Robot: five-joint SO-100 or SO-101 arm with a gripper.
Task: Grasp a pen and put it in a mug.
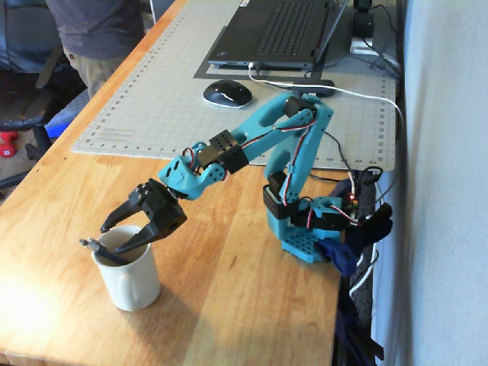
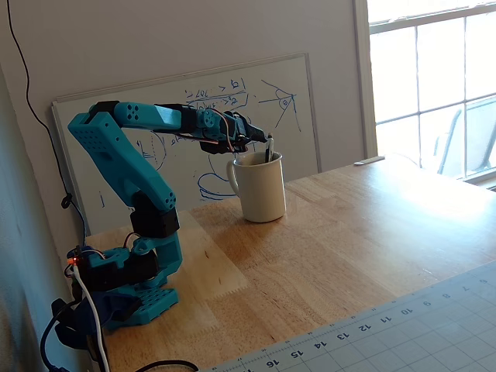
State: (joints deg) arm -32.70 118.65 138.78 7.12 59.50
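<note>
Wooden table (image 1: 252, 305): pen (image 1: 103, 251) below end effector (image 1: 122, 236).

Teal arm (image 2: 116, 147) reaches across the worktop (image 2: 349, 240), gripper (image 2: 260, 143) right over the mug (image 2: 260, 186), pen (image 2: 269, 149) poking up from its rim.

Home office: laptop (image 1: 278, 30), mouse (image 1: 226, 93), whiteboard (image 2: 194, 139), wooden desk (image 1: 229, 267).

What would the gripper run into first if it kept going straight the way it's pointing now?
Most likely the mug. The gripper angles down over its rim with jaws open, and the pen already leans inside, sticking out over the rim. Going on, the jaws would probably hit the rim or the pen; depth is uncertain.
</note>
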